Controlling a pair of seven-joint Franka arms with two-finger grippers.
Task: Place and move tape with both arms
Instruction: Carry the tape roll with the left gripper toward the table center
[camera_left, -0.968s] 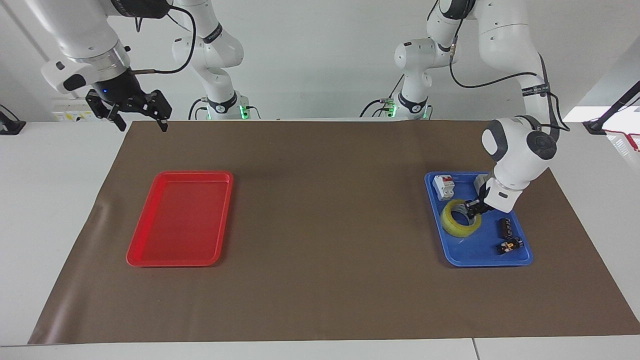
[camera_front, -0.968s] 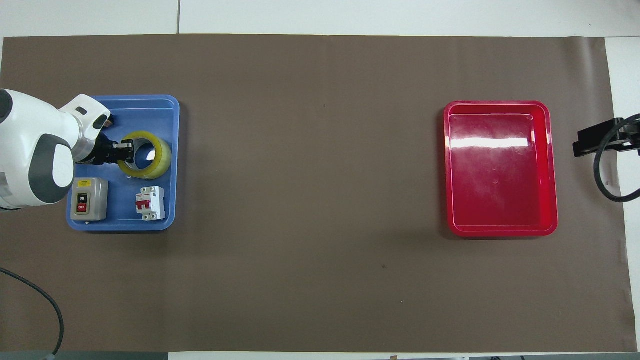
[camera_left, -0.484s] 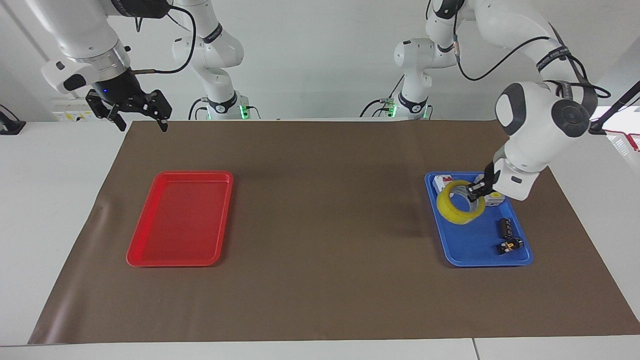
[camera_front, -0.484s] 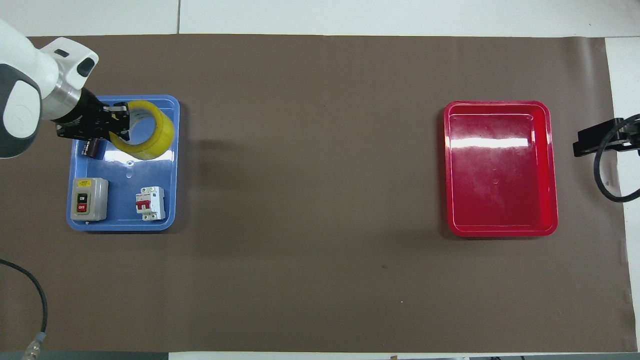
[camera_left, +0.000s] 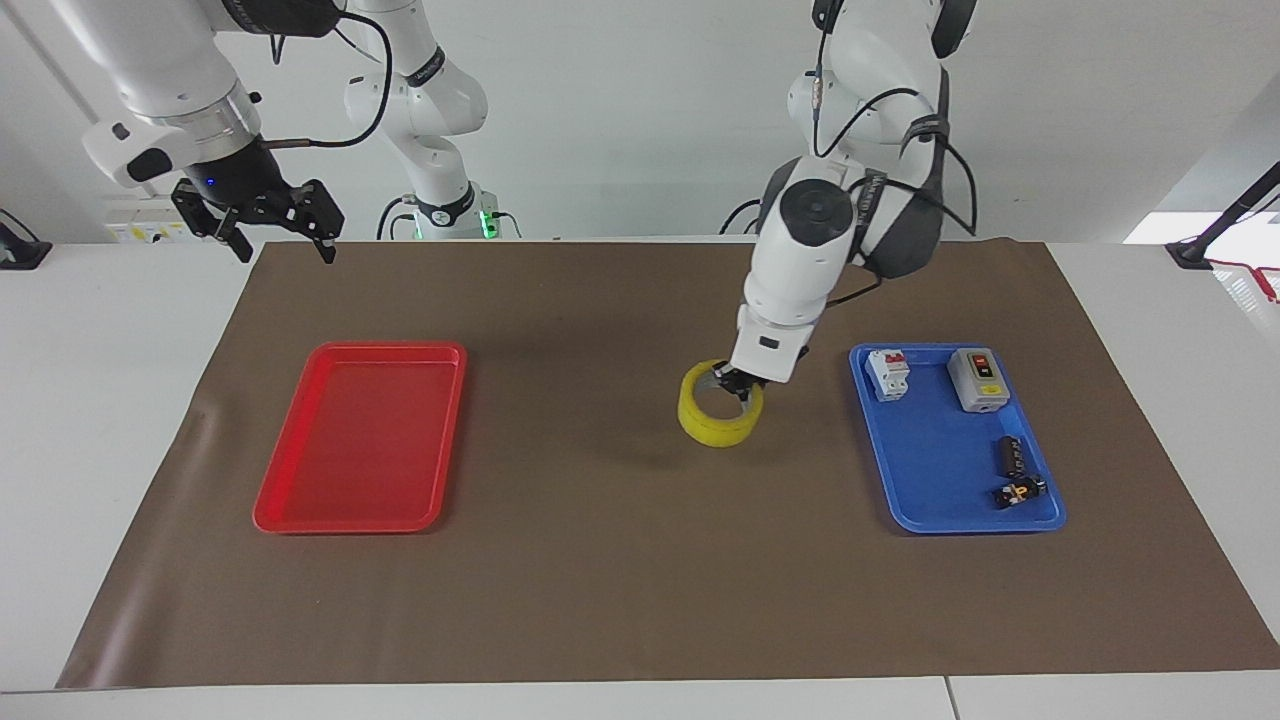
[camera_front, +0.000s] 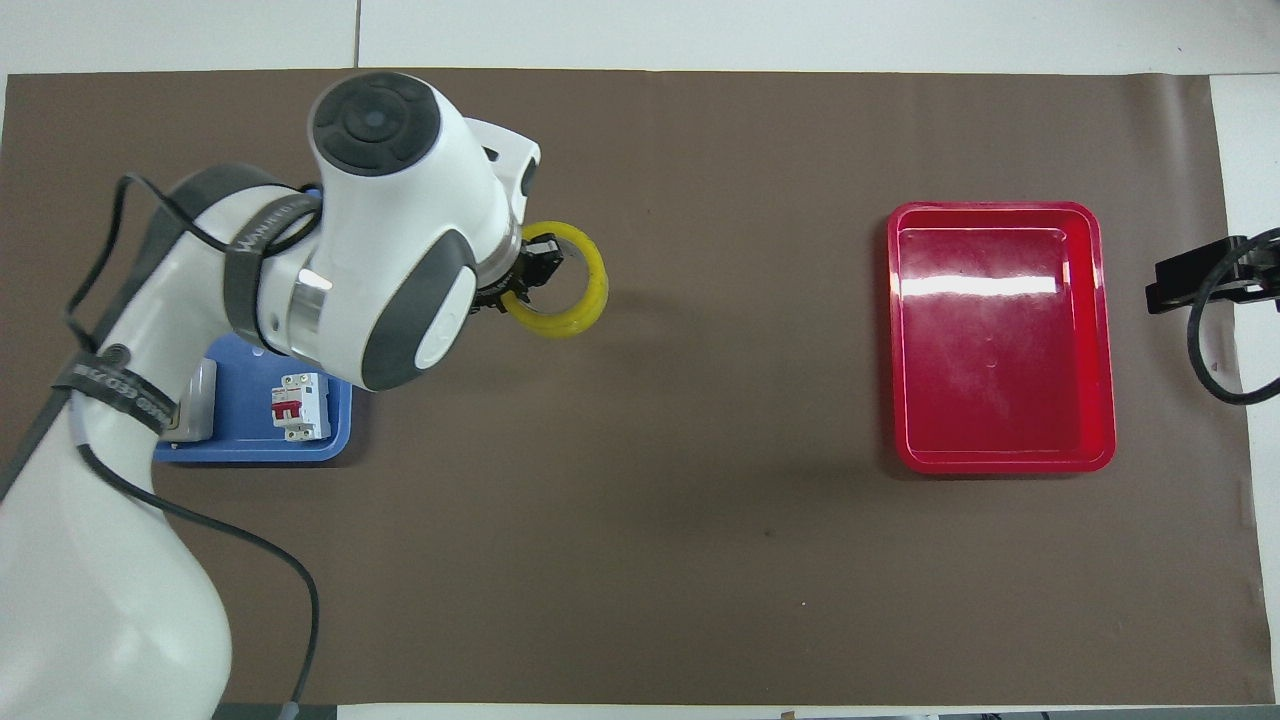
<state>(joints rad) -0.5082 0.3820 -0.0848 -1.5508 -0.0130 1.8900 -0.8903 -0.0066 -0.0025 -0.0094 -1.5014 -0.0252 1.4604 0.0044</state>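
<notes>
left gripper (camera_left: 739, 386) clamped, right gripper (camera_left: 270, 232) raised, spread

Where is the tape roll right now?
The tape is out of the blue tray, gripped at its rim by the left gripper over the brown mat, between the blue tray and the red tray, closer to the blue one.

White table (camera_left: 110, 400) w/ brown mat (camera_left: 600, 560) across it. On mat: red tray (camera_left: 360, 440) toward right arm's end, blue tray (camera_left: 940, 480) toward left arm's end, tape (camera_left: 718, 418) between, nearer blue tray.
</notes>
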